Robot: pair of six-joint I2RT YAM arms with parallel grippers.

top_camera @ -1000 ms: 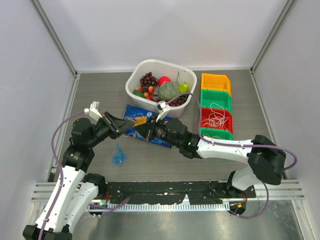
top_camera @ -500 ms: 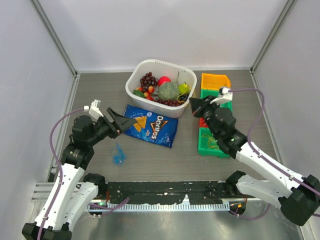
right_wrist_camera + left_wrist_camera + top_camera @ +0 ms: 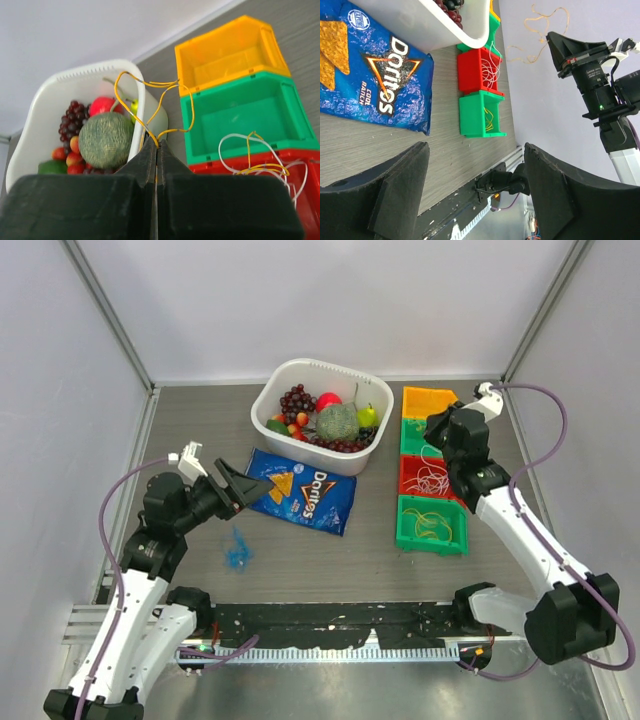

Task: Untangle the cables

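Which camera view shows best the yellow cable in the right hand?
The right wrist view: the yellow cable is close up, pinched in the shut right hand, its loops sharp. The left wrist view shows it small, dangling against the wall. In the top view it is thin and faint.

Left hand (image 3: 475,150) spread wide, right hand (image 3: 156,143) pinched shut

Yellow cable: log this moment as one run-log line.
right gripper: jaws shut on yellow cable, held in air over bins | left gripper: jaws open, empty | blue cable: on table
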